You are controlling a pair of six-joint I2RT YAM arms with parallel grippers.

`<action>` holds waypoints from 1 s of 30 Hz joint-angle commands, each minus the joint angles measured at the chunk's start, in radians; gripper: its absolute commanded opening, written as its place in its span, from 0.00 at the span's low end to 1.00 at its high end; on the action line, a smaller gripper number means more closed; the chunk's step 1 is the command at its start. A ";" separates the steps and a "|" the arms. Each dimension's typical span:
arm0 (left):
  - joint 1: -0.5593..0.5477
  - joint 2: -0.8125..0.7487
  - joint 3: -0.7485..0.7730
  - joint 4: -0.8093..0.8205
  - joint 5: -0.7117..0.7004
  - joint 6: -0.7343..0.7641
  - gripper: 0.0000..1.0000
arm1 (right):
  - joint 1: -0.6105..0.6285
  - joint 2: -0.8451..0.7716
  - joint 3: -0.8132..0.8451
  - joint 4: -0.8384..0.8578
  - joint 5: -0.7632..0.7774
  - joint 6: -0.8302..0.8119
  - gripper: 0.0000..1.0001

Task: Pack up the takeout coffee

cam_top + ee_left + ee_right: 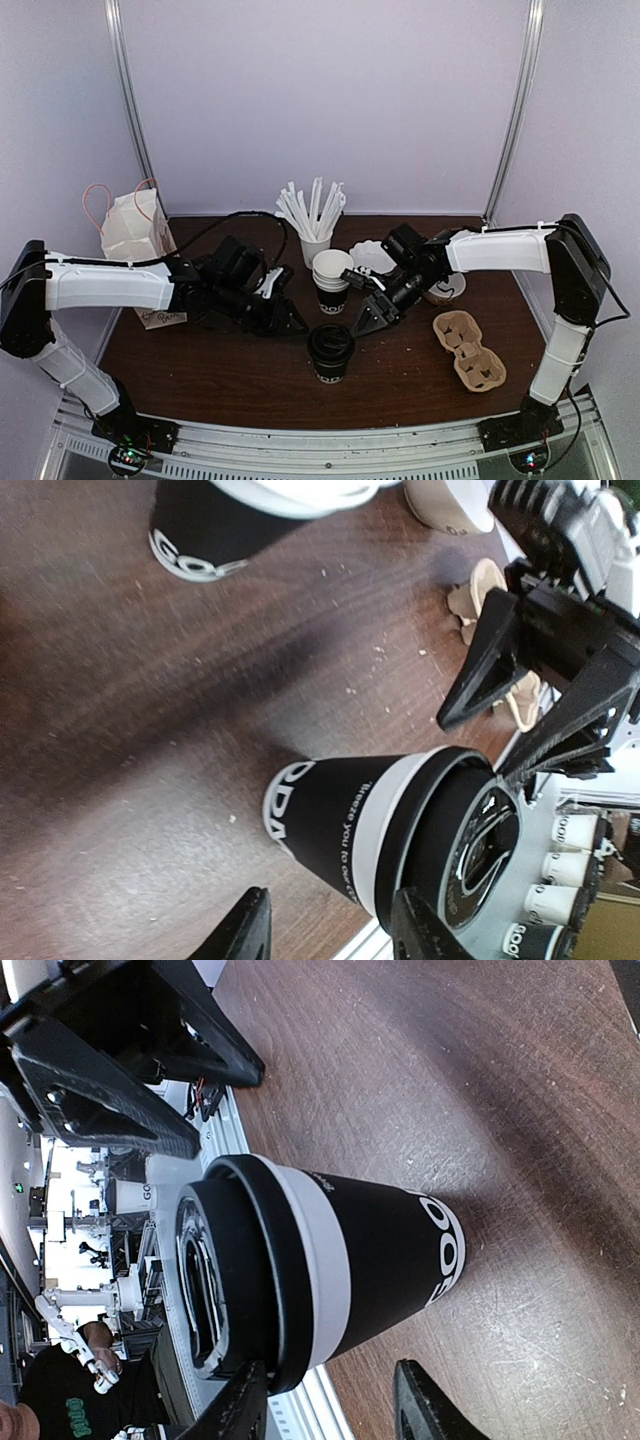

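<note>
The brown table point(200, 380) holds the takeout coffee point(330, 358), standing up near the middle of the near edge. The left gripper point(292, 322) and the right gripper point(366, 322) sit just beside it, one on each side, both partly open and holding nothing. It is paper, likely light and squashy, so squeeze softly round its middle, not its black lid point(330, 340).

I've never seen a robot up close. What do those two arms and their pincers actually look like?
Both arms pair white tube-like shells, left arm and right arm, with chunky black joints. A thin black cable loops up behind the left one. The left gripper and right gripper are all black, each with two flat, tapering wedge-shaped fingers. No lettering shows on them.
</note>
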 commanded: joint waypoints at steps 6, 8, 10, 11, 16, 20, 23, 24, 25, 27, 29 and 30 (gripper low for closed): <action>0.008 0.025 -0.046 0.156 0.115 -0.066 0.44 | 0.003 0.007 0.022 -0.011 0.008 0.000 0.46; 0.010 0.027 -0.046 0.149 0.111 -0.065 0.44 | 0.003 0.006 0.022 -0.011 0.008 0.000 0.46; 0.008 0.029 -0.048 0.139 0.105 -0.064 0.44 | 0.003 0.009 0.024 -0.010 0.009 0.000 0.46; 0.008 0.032 -0.048 0.135 0.102 -0.064 0.44 | 0.003 0.011 0.025 -0.009 0.008 0.000 0.46; 0.009 0.051 -0.059 0.103 0.080 -0.065 0.43 | 0.003 0.029 0.032 -0.012 0.006 0.002 0.46; 0.010 0.073 -0.072 0.096 0.072 -0.073 0.41 | 0.003 0.047 0.035 -0.014 0.021 0.006 0.46; 0.009 0.091 -0.084 0.095 0.072 -0.078 0.40 | 0.003 0.063 0.035 -0.027 0.069 0.005 0.43; 0.009 0.095 -0.087 0.095 0.071 -0.079 0.40 | 0.003 0.068 0.036 -0.037 0.091 0.000 0.42; 0.009 0.100 -0.091 0.096 0.071 -0.079 0.40 | 0.003 0.074 0.037 -0.048 0.115 -0.003 0.41; 0.009 0.105 -0.097 0.093 0.064 -0.079 0.40 | 0.004 0.088 0.041 -0.072 0.158 -0.014 0.41; 0.009 0.110 -0.105 0.094 0.058 -0.080 0.39 | 0.007 0.097 0.041 -0.089 0.208 -0.027 0.40; 0.009 0.115 -0.110 0.094 0.054 -0.079 0.39 | 0.009 0.100 0.039 -0.094 0.232 -0.029 0.40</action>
